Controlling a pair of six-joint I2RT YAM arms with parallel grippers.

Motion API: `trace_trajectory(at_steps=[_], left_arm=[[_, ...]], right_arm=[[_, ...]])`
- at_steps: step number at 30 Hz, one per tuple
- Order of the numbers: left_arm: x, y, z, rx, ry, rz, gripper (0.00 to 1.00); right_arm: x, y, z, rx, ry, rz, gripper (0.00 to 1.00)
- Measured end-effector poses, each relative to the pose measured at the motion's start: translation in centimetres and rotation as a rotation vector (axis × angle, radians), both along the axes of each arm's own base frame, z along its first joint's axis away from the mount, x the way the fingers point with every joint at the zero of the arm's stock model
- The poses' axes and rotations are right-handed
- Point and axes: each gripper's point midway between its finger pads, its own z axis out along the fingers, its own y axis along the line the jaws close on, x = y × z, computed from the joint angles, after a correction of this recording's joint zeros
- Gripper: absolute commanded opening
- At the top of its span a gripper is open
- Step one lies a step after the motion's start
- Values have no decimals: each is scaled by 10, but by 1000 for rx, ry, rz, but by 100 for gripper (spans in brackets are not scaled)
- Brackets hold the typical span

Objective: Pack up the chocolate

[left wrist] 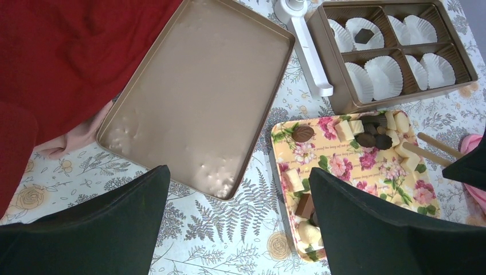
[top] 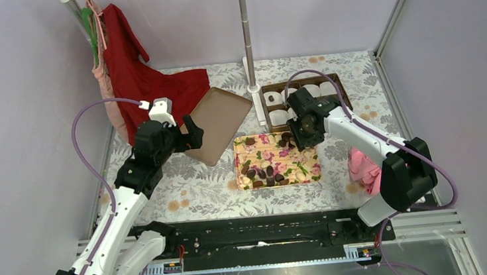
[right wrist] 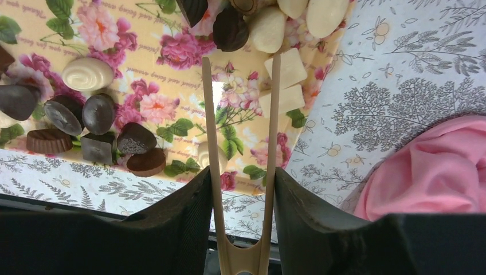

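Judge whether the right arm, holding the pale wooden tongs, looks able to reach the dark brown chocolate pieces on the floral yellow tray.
Probably yes. The right arm's fingers hold the pale wooden tongs open over the floral yellow tray, tips near a dark brown chocolate piece; nothing lies between.

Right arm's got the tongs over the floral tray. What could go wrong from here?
1. The right end effector grips the tongs only near their hinge, so the long prongs may twist and lose a rounded piece.
2. The dark chocolates lie packed together; pinching one could shove its neighbours.
3. The white squares sit by the edge of the floral tray and could be knocked onto the table.
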Motion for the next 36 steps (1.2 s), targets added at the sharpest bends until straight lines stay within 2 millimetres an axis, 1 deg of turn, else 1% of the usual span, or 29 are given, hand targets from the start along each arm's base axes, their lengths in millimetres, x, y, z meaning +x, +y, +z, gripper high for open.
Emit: trace_trajectory(at_steps=[3,11,19,30,36], left_arm=[[0,0,-1,0,2,-1,99],[-1,0,-2,0,4,-2,99],[0,0,-3,1,8,-2,99],[1,-1,-6,5,19,-2,99],[1,-1,-7,6,21,-2,99]], right_arm=[[-4,3,-6,2,17,1,45],[3,9,-26,-9,45,-7,43],[3,11,-41,-32,85,-3,41],[6,24,-47,-4,113,20,40],[-1,26,-45,-6,136,40,45]])
